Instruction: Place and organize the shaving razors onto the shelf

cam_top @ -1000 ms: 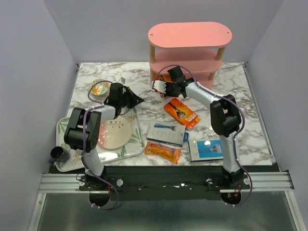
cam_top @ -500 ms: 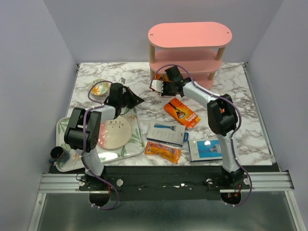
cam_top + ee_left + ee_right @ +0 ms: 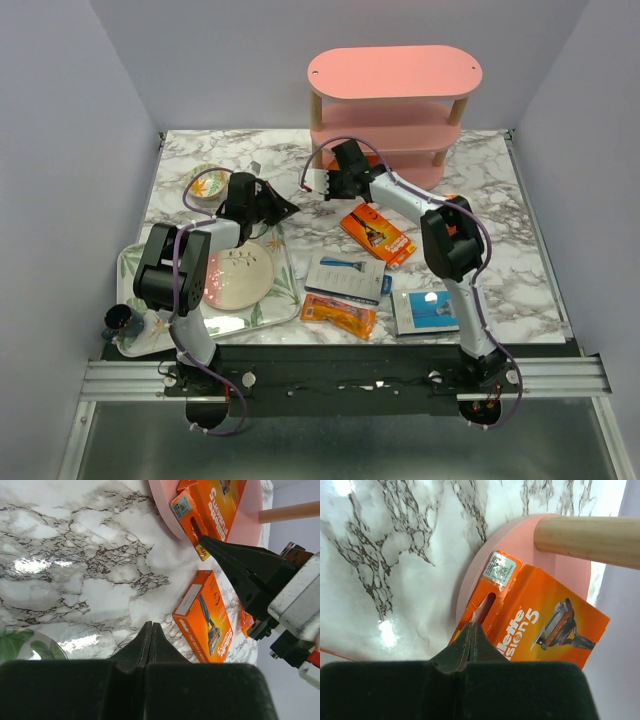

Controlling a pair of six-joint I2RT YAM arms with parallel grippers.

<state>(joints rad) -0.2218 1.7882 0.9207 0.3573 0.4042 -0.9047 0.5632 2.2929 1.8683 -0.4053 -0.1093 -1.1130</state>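
Observation:
The pink shelf [image 3: 395,72] stands at the back. One orange razor pack lies on the left end of its bottom board [image 3: 475,575]. My right gripper [image 3: 338,158] is shut, and its tip [image 3: 472,626] rests against the hang-tab end of that pack [image 3: 540,622], with nothing between the fingers. My left gripper [image 3: 293,208] is shut and empty, low over the marble. On the table lie an orange pack [image 3: 377,235], another orange pack [image 3: 338,314], a blue-grey razor card [image 3: 346,277] and a blue card [image 3: 430,310].
A floral tray [image 3: 275,305] at the front left holds a pink plate [image 3: 238,277]. Behind it sits a small patterned bowl [image 3: 208,185]. A small dark object [image 3: 120,320] sits at the tray's near left corner. A wooden post [image 3: 585,540] rises from the bottom board.
My right gripper has moved left along the front of the shelf's bottom board and now covers the orange pack there in the top view. The left arm has not moved.

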